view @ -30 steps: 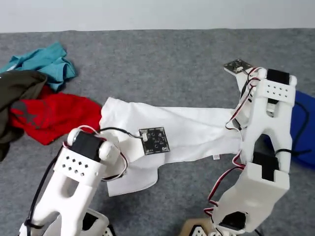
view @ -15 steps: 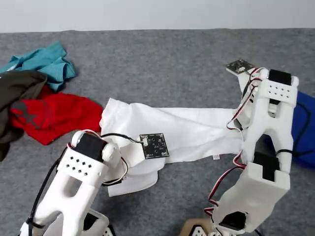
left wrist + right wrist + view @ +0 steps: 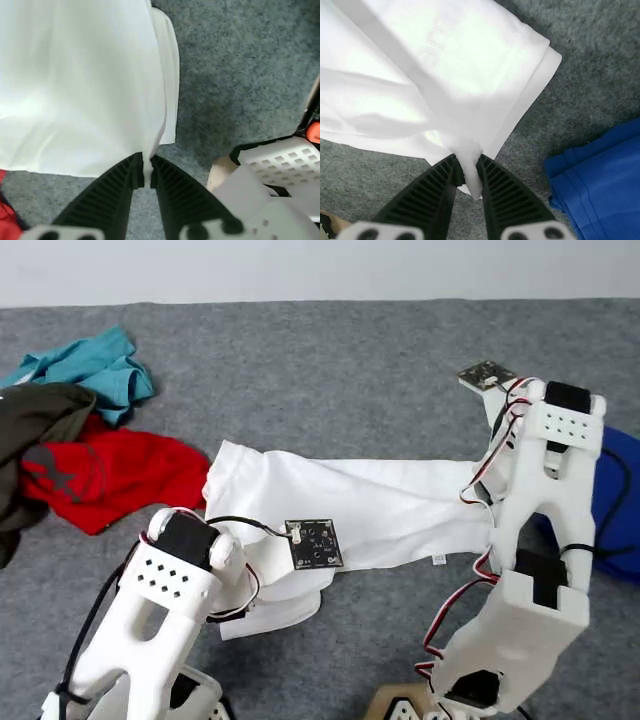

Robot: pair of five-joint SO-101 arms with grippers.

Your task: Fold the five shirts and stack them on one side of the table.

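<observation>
While the white shirt [image 3: 370, 505] lies stretched across the middle of the grey table [image 3: 330, 350], partly folded lengthwise and not yet stacked, it is held at each end by a narrow strip of hem only. Left gripper [image 3: 143, 172]: jaws closed down on a thin fold of the shirt's edge, with little cloth between them. Right gripper [image 3: 467, 172]: jaws likewise clamped on a small bunch of hem at the opposite end. Risk one: either pinch could slip if the arms pull apart or lift unevenly, and the freed end would drop and undo the fold. Risk two: a loose flap [image 3: 285, 612] of the shirt lies rumpled beneath the left arm and could be trapped or dragged by it, skewing the crease. Risk three: the blue shirt [image 3: 600, 185] sits just beside the right gripper, so a low sweep on that side may catch and carry it. Risk four: the red shirt [image 3: 120, 475] lies just beside the white shirt's corner on the left arm's side, with the dark shirt [image 3: 35, 425] and teal shirt [image 3: 95, 370] heaped near it. A fold carried that way could land on the pile.
</observation>
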